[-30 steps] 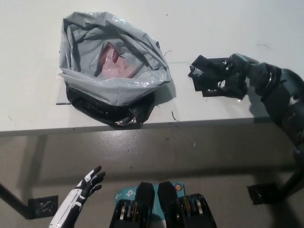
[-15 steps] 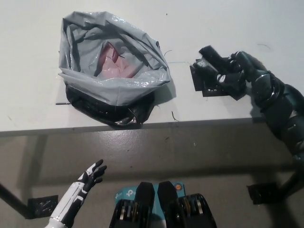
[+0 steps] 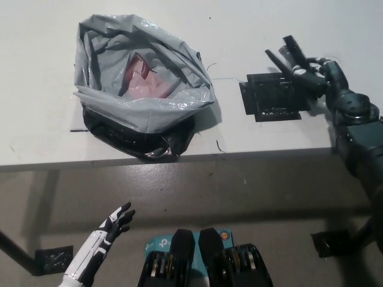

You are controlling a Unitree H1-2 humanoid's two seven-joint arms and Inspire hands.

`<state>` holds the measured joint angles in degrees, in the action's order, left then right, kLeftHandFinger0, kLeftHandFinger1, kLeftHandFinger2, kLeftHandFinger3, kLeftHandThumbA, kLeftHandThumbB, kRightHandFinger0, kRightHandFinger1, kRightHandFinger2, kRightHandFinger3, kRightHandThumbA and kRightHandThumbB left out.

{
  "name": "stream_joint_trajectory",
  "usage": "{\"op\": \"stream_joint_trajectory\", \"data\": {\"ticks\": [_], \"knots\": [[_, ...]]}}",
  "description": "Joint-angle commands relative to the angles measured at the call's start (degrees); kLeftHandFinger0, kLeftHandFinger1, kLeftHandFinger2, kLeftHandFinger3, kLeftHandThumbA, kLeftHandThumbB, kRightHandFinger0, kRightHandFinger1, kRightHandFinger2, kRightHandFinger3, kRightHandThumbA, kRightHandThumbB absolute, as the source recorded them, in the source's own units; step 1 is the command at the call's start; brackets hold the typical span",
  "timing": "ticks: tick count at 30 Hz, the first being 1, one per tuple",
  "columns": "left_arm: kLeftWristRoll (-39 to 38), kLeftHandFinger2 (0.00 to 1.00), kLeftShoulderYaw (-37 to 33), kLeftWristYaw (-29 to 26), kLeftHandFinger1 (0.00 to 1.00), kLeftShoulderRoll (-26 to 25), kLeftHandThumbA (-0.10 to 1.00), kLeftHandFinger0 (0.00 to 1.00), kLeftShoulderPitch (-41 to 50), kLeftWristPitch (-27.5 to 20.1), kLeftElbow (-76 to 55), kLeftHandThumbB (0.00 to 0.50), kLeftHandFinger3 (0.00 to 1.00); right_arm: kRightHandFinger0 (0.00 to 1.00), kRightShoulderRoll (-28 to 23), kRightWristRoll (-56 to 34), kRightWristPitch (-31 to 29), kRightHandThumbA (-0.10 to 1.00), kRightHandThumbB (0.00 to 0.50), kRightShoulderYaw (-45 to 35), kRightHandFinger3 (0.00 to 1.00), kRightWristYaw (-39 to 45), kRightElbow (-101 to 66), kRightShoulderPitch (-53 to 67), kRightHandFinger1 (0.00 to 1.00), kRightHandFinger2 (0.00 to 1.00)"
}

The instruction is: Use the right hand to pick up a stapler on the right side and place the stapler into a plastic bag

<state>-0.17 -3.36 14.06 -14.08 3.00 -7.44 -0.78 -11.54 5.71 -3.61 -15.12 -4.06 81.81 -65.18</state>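
Plastic bag (image 3: 143,101): grey, mouth open, on the white table (image 3: 48,137) at 10 o'clock; pink item (image 3: 143,81) inside.
Black square patch (image 3: 272,98): on the table at 2 o'clock, well apart from the bag.
Right hand (image 3: 305,72): at the patch's 1 o'clock corner; grasping or released cannot be told.
Stapler: indistinguishable from hand and patch.
Left hand (image 3: 116,220): 7 o'clock, fingers released, spread.

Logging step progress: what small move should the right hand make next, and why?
Probably carry leftward toward the plastic bag: the right hand seems to hold the stapler above the bare black square, and the bag's mouth gapes open to its left. The left hand rests low, open.
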Motion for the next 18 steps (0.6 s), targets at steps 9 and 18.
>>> {"op": "stream_joint_trajectory", "data": {"ticks": [9, 18], "knots": [[2.0, 1.0, -0.5, 0.4, 1.0, -1.4, 1.0, 1.0, -0.4, -2.5, -1.2, 0.31, 1.0, 0.0, 2.3, -24.0, 8.2, 0.07, 0.148, -23.4, 0.37, 4.9, -4.2, -12.4, 0.12, 0.57], [2.6, 1.0, -0.6, 0.4, 1.0, -1.5, 1.0, 1.0, -0.3, -1.9, -1.4, 0.326, 1.0, 0.0, 7.3, -23.7, 11.4, 0.03, 0.154, -21.6, 0.78, 7.6, -7.9, -14.9, 0.15, 0.55]]}}
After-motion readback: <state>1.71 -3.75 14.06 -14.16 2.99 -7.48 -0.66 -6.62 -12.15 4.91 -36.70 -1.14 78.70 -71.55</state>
